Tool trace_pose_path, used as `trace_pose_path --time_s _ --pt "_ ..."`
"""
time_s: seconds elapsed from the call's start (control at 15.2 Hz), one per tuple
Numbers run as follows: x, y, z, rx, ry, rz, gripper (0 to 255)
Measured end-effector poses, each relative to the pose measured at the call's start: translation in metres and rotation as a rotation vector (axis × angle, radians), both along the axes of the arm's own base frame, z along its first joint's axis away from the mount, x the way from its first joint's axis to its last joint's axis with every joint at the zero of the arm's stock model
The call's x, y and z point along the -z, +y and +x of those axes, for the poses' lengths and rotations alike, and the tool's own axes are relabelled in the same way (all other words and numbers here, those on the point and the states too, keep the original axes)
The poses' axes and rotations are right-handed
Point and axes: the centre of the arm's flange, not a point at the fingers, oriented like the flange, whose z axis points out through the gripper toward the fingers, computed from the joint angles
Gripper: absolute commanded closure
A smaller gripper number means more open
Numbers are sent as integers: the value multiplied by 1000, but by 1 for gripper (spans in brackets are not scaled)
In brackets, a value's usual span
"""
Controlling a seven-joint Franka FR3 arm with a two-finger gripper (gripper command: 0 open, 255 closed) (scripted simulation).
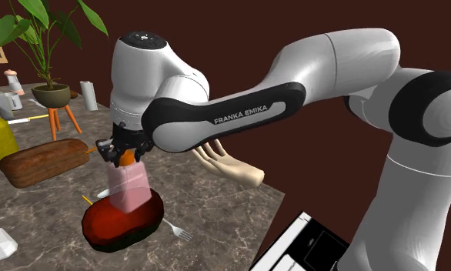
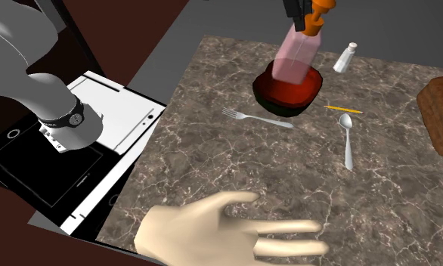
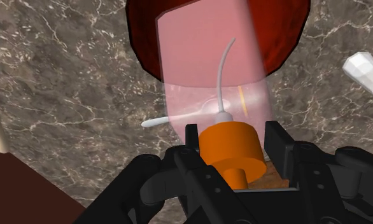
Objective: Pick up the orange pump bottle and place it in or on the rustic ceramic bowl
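Black two-finger gripper (image 3: 233, 149) clamped on orange cylindrical pump collar (image 3: 231, 141). Translucent pink flat-sided bottle (image 3: 207, 70), thin white dip tube inside, hangs tilted, base over glossy dark-red rounded bowl (image 2: 277, 104); contact unclear. Bowl on brown white-veined marble counter (image 2: 212, 166). Grey metal fork (image 2: 258, 119) just beside bowl.

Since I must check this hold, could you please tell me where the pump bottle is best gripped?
Take the pump bottle by its orange pump collar, from above: that neck is narrow and round, while the pink body below looks too wide for the jaws. The gripper clasps it there now.
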Motion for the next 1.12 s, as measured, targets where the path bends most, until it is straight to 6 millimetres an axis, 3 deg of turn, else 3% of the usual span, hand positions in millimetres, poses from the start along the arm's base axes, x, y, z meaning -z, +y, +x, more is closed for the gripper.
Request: trace_pose_path --time_s 0.4,0.86,0.92,1.12 --pt "31 0 -2 0 0 0 255" --pt "36 0 -1 0 0 0 255" --pt "36 0 -1 0 0 0 0" --pt "36 0 -1 0 0 0 0"
